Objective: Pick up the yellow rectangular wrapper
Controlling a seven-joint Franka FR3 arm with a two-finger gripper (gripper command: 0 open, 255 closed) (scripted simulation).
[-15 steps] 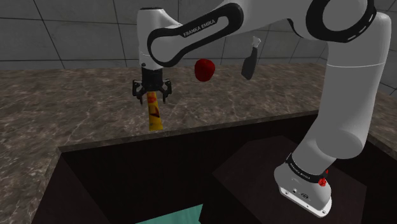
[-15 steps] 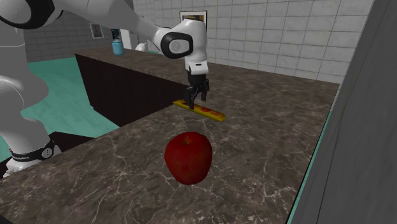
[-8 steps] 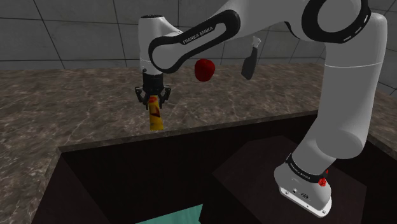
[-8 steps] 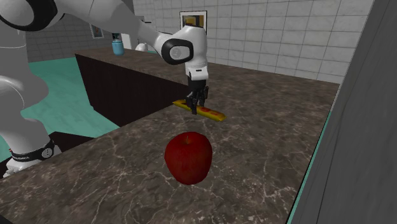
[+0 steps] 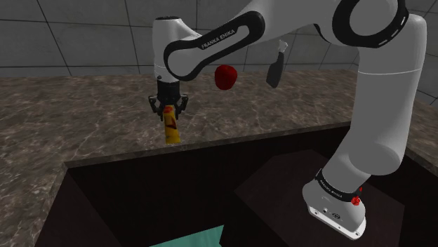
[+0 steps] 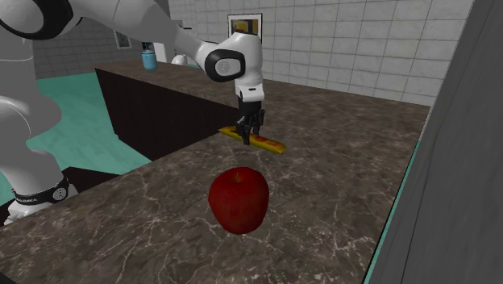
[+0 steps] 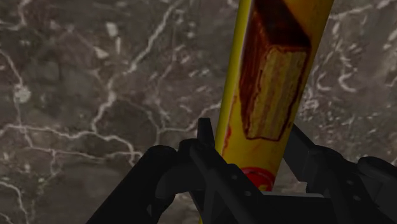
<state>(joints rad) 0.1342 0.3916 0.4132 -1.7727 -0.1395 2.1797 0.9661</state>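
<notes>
The yellow rectangular wrapper (image 5: 170, 128) (image 6: 259, 141) with red and brown print lies flat on the dark marble counter (image 5: 84, 119), close to its front edge. My black gripper (image 5: 168, 110) (image 6: 247, 129) points straight down onto the wrapper's middle and is shut on it. In the wrist view the two fingers (image 7: 210, 165) clasp the wrapper (image 7: 273, 83) from both sides, and the rest of it stretches away over the stone.
A red apple (image 6: 239, 199) (image 5: 225, 76) sits on the counter beyond the wrapper. A dark knife-like thing (image 5: 275, 66) stands near the tiled wall. The counter's front edge drops to a dark cabinet front (image 5: 168, 189) and teal floor (image 5: 200, 237).
One second ago the fingers stood apart over the wrapper; they have since closed on it. Over the last half second nothing has moved.
</notes>
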